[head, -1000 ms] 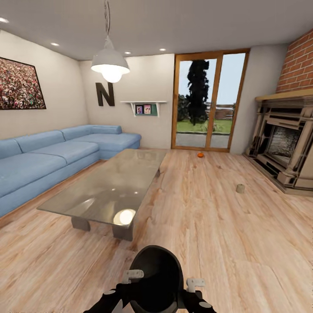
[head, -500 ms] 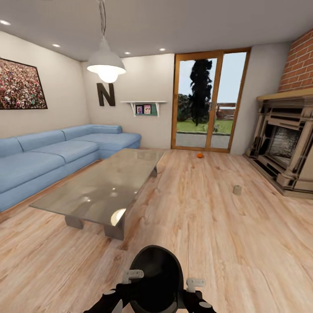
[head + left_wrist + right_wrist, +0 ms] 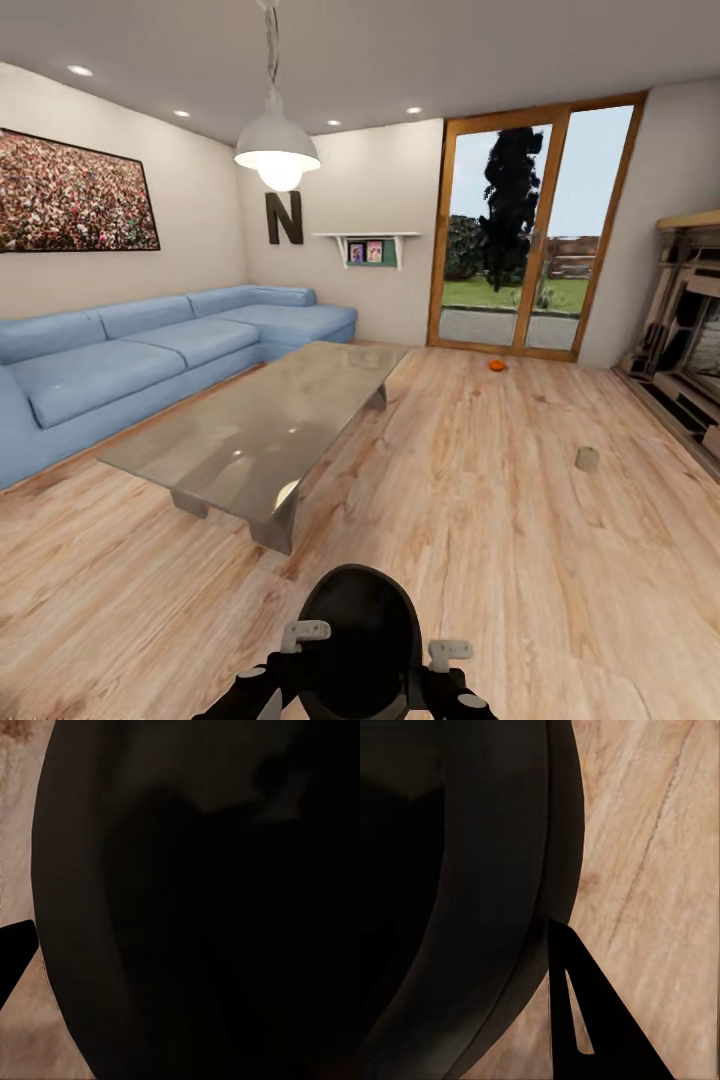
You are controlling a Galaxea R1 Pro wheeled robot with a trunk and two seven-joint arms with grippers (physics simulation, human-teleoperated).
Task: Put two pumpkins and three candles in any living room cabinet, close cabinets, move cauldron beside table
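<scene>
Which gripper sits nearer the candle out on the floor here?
Right. The candle lies ahead on the robot's right side; the right gripper flanks the cauldron on that side, the left gripper on the far side.

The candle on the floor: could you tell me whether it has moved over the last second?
No. The candle keeps its place between the glass door and fireplace; the camera turned.

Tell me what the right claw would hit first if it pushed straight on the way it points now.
Most likely the wooden floor: the right wrist view looks along the claw onto the planks, beside the dark curved wall of the cauldron, which it may graze. Depth is unclear.
</scene>
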